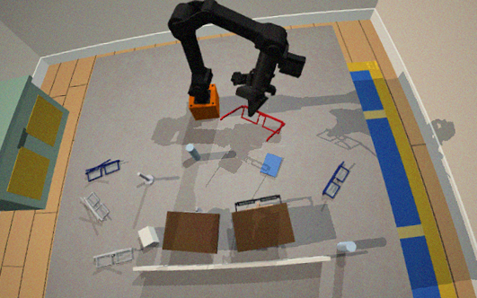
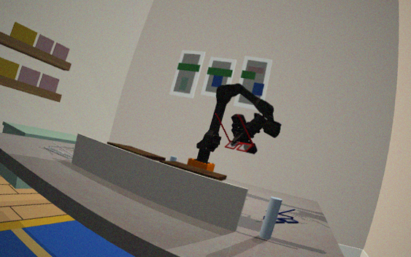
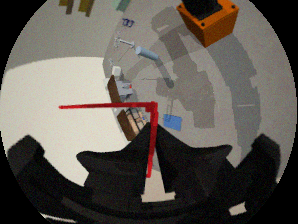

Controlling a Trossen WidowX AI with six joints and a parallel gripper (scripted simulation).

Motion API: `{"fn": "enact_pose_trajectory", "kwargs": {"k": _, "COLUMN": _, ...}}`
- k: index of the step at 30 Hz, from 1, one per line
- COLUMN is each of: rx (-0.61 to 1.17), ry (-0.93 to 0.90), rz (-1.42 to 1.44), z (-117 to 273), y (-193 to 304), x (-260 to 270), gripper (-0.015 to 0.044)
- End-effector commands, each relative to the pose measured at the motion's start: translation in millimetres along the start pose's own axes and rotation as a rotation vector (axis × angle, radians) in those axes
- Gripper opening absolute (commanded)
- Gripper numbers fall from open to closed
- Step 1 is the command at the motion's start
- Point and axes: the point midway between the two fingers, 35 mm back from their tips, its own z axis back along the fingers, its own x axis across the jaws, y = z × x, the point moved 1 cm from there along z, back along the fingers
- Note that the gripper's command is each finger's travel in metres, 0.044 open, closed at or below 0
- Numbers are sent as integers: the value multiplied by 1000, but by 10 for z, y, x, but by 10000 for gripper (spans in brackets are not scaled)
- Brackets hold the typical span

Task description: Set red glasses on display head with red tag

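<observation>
The red glasses [image 1: 283, 123] [image 2: 223, 127] [image 3: 110, 105] are held in the air near the orange base, front bar slanting, temples spread out. My gripper [image 1: 250, 113] [image 3: 150, 124] is shut on their frame. In the wrist view a grey display head [image 3: 124, 89] with a small red tag stands under the left brown roof panel [image 1: 191, 231]. From above, that panel hides nearly all of the head. The other head is mostly hidden under the right brown panel [image 1: 263, 227] and wears black glasses [image 1: 257, 200].
A long pale wall [image 1: 232, 263] [image 2: 158, 181] stands behind the heads. Blue posts [image 1: 192, 152] [image 1: 346, 247], a white block [image 1: 148, 237], a small peg [image 1: 146, 178] and a blue pad [image 1: 272, 164] are around. Navy glasses [image 1: 336, 177] and grey glasses [image 1: 116, 257] lie at the sides.
</observation>
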Motion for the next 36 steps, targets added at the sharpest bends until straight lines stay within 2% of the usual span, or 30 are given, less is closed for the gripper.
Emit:
{"fn": "enact_pose_trajectory", "kwargs": {"k": 1, "rx": 0, "ry": 2, "rz": -2, "z": 2, "y": 3, "x": -2, "gripper": 0}}
{"fn": "enact_pose_trajectory", "kwargs": {"k": 11, "rx": -16, "ry": 11, "rz": -77, "z": -37, "y": -4, "x": 16, "gripper": 0}}
{"fn": "enact_pose_trajectory", "kwargs": {"k": 36, "rx": -296, "ry": 31, "rz": -1212, "z": -586, "y": -156, "x": 273, "gripper": 0}}
